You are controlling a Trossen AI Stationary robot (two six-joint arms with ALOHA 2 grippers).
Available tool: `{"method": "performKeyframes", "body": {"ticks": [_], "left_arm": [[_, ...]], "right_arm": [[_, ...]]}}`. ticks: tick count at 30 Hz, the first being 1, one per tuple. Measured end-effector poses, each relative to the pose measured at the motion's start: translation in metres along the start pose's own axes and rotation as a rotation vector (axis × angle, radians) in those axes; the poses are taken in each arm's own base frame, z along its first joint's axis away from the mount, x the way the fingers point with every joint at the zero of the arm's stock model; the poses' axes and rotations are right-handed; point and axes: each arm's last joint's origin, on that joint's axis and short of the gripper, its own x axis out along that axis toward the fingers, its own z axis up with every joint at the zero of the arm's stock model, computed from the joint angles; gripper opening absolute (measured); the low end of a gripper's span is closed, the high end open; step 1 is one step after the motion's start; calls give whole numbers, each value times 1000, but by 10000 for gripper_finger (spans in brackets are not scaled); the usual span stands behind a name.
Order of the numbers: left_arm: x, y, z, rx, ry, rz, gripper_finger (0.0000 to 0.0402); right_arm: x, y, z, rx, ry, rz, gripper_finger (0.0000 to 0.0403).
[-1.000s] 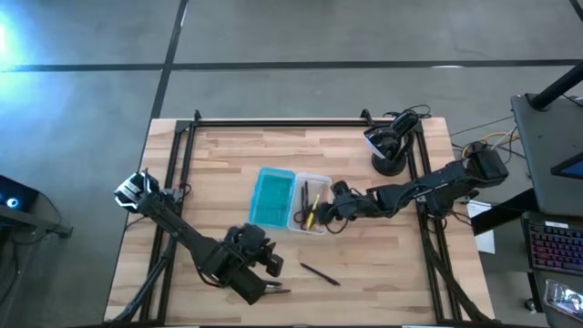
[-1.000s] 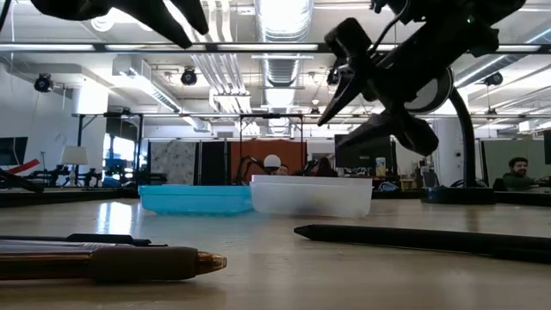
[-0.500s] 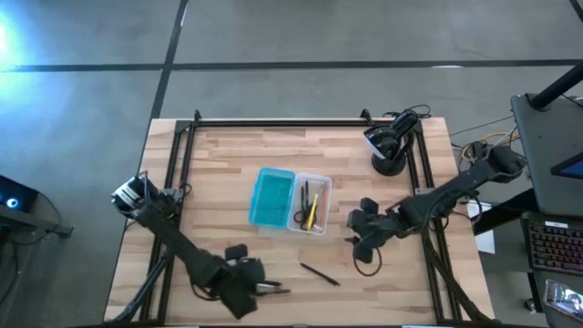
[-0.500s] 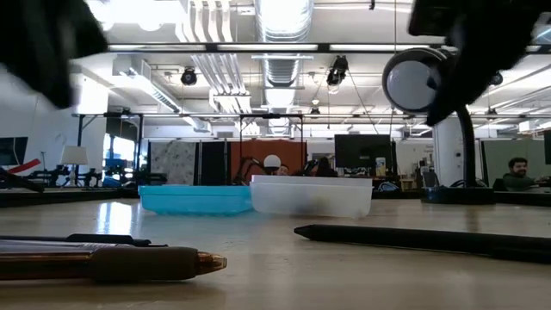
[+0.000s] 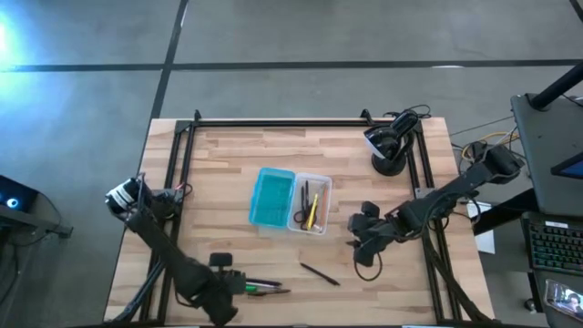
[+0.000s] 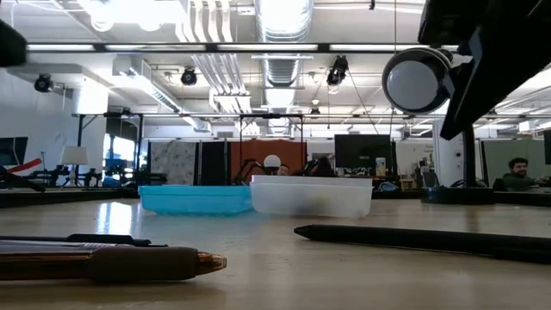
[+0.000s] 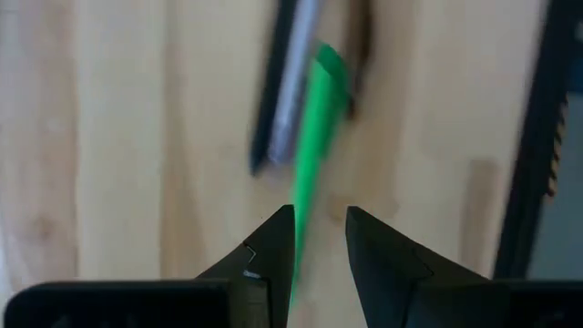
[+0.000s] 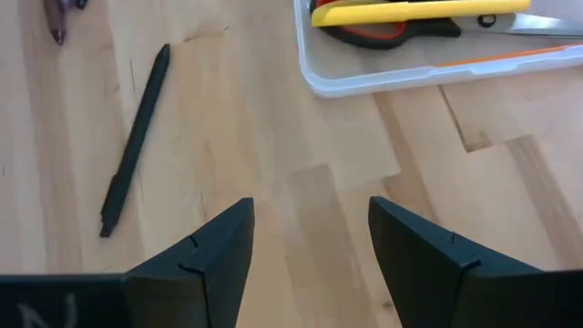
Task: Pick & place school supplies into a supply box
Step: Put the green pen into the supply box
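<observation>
The clear supply box (image 5: 310,202) stands mid-table and holds a yellow pen (image 8: 419,9), red-handled scissors (image 8: 373,33) and an orange pencil. Its teal lid (image 5: 272,198) lies beside it on the left. A black pen (image 5: 320,273) lies on the wood near the front edge. Left of it lies a bunch of pens (image 5: 266,288), among them a green pen (image 7: 317,146). My left gripper (image 7: 319,239) hangs open just above that bunch, a fingertip on either side of the green pen. My right gripper (image 8: 310,219) is half open over bare wood, right of the box.
A black stand with cables (image 5: 392,150) occupies the far right corner. Black frame rails (image 5: 182,173) run along the table's sides. Bare wood lies between the box and the black pen (image 8: 137,137). In the low view the pens (image 6: 103,258) lie close to the camera.
My right gripper has drawn back from over the box toward the table's near right and rolled. My left gripper has travelled toward the near left corner, sunk and rolled, ending over the bunch of pens. The supplies have not moved.
</observation>
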Motion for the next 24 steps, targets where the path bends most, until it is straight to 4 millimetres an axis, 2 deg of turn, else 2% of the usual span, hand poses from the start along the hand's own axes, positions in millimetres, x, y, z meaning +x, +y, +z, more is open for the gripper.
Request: {"method": "performKeyframes", "body": {"ticks": [3, 7, 14, 20, 24], "left_arm": [[4, -5, -12, 35, 12, -7, 84], [16, 1, -22, 23, 26, 9, 84], [37, 6, -27, 18, -11, -52, 84], [49, 17, -36, 14, 12, -11, 84], [57, 19, -38, 22, 33, 21, 66]], "right_arm": [[2, -1, 0, -2, -8, -21, 206], [6, 0, -1, -5, -6, -37, 206], [16, 1, -5, 5, 29, -61, 206], [20, 1, -6, 36, 43, -70, 206], [20, 1, -7, 35, 47, -74, 206]]}}
